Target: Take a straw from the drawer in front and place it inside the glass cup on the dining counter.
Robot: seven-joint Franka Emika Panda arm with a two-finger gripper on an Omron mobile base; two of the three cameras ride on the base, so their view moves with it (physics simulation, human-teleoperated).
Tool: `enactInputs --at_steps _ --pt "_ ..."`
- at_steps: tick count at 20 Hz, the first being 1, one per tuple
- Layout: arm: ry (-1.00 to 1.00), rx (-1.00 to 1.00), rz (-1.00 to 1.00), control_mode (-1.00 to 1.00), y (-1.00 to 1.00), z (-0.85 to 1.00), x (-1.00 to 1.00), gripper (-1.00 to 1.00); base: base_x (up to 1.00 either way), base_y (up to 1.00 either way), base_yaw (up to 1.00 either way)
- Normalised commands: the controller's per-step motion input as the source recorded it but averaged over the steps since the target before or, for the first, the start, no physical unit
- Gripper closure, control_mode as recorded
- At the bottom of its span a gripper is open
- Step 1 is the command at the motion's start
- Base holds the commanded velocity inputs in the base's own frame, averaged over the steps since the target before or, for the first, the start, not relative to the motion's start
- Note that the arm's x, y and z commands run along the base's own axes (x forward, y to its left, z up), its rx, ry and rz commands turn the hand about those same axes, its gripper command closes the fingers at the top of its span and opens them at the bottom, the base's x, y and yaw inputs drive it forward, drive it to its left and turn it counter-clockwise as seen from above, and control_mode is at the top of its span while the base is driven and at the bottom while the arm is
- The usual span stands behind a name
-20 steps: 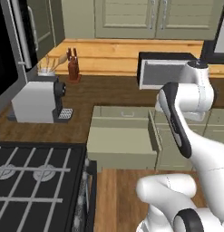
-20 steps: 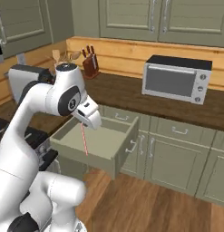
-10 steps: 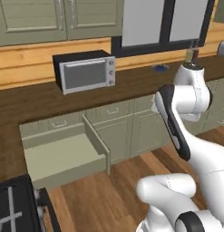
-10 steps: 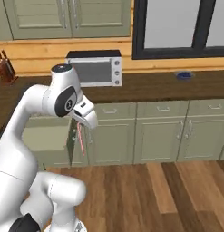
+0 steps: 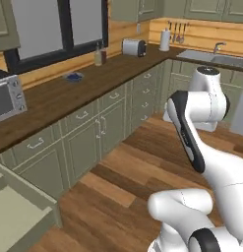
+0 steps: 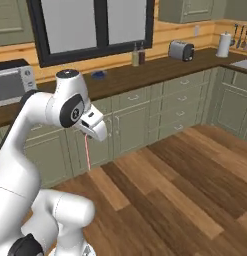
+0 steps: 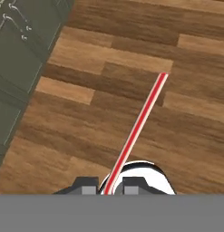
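My gripper (image 6: 95, 134) hangs at chest height in front of the sage-green base cabinets, shut on the top end of the straw (image 6: 88, 153). This thin reddish-pink stick points straight down from the fingers. In the hand view the straw (image 7: 138, 121) runs out from between the two fingertips of the gripper (image 7: 106, 186) over bare wood floor. The drawer (image 5: 40, 198) stands pulled open at the lower left of the left base view, with a pale interior. The glass cup and the dining counter are out of view.
A dark wood counter runs along the wall with a microwave (image 5: 5, 101), a blue dish (image 5: 73, 76), bottles (image 5: 100, 54), a toaster (image 5: 134, 47) and a paper towel roll (image 5: 165, 39). A sink (image 5: 216, 56) sits at the far right. Wood floor (image 6: 185, 185) lies wide to the right.
Both base views have swung right along the cabinets, so the camera moved: the open drawer has slid to the left edge. The straw stays gripped, hanging the same way.
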Motion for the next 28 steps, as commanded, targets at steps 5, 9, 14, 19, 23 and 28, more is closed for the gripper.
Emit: enactInputs --at_steps 5,9,14,19,23,28 --pt "0.00 0.00 0.00 1.00 0.00 0.00 0.00 1.00 0.00 -0.58 -0.79" --pt "0.00 0.00 0.00 1.00 0.00 0.00 0.00 1.00 0.00 -0.56 -0.75" --pt "0.00 0.00 0.00 1.00 0.00 0.00 0.00 1.00 0.00 -0.65 -0.68" --pt "0.00 0.00 0.00 1.00 0.00 0.00 0.00 1.00 0.00 -0.77 -0.53" --pt "0.00 0.00 0.00 1.00 0.00 0.00 0.00 1.00 0.17 -0.73 -0.27" --pt "0.00 0.00 0.00 1.00 0.00 0.00 0.00 1.00 0.39 -0.81 -0.03"
